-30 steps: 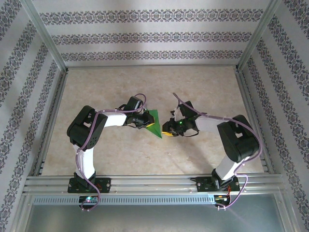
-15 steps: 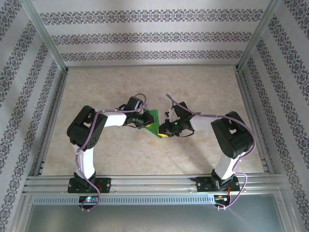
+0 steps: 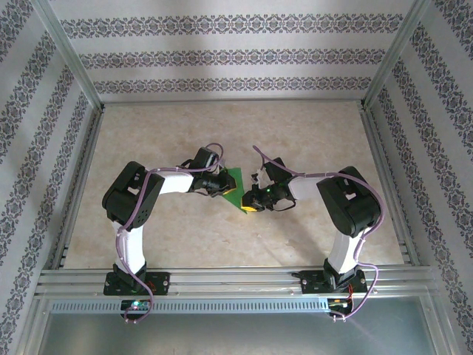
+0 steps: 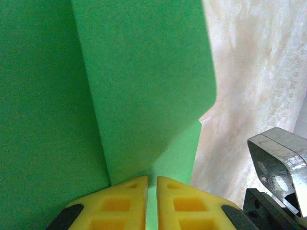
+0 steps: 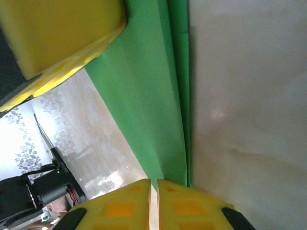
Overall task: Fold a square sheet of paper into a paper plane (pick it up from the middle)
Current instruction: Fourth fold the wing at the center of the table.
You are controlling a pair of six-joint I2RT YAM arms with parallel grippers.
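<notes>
The left tool (image 3: 225, 187) presses down on the thin bright green folded paper (image 3: 237, 187). It holds the paper down on the pale stone-look surface (image 3: 222, 126), in the middle between the two arms. From the left wrist you can see its two yellow fingers (image 4: 127, 203) resting slightly apart on the paper (image 4: 144, 86), which has one long crease. The right tool (image 3: 250, 205) is nearly closed too and is at the paper's low pointed end. From the right wrist, the paper's layered edge (image 5: 158, 110) runs down to that tool's right-hand yellow finger.
</notes>
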